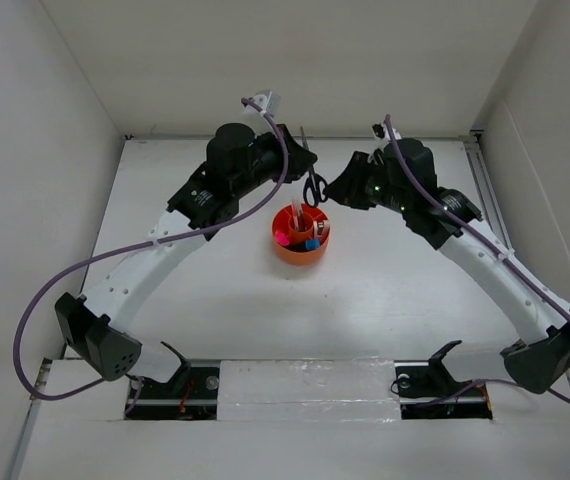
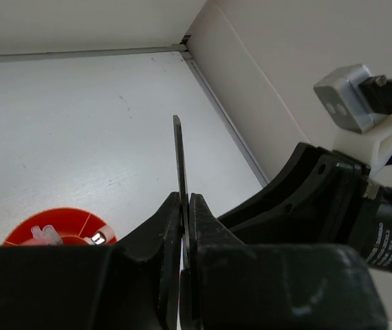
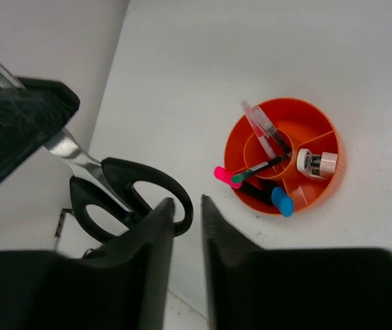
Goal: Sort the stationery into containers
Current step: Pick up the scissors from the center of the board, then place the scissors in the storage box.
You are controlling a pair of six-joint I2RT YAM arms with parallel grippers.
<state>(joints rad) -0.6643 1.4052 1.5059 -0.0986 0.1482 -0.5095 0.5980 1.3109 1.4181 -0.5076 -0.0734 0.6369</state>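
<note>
The black-handled scissors (image 1: pixel 312 186) hang in the air just behind the round orange organiser (image 1: pixel 287 251). My left gripper (image 2: pixel 184 206) is shut on the scissors' blade (image 2: pixel 179 155), which sticks up past its fingertips. In the right wrist view the scissors' handle loops (image 3: pixel 135 180) lie against the left finger of my right gripper (image 3: pixel 188 201), which stands slightly open with nothing in the gap. The organiser (image 3: pixel 331 184) holds a pink-capped marker (image 3: pixel 225 174), a blue-capped marker (image 3: pixel 282 202), a pink pen (image 3: pixel 256 125), a thin black pen (image 3: pixel 265 166) and a pink-white clip piece (image 3: pixel 316 163).
White walls enclose the table on the left, back and right. A metal rail (image 1: pixel 484 190) runs along the right side. Both arms lean in over the table's middle, their wrists close together above the organiser, with purple cables looping off each.
</note>
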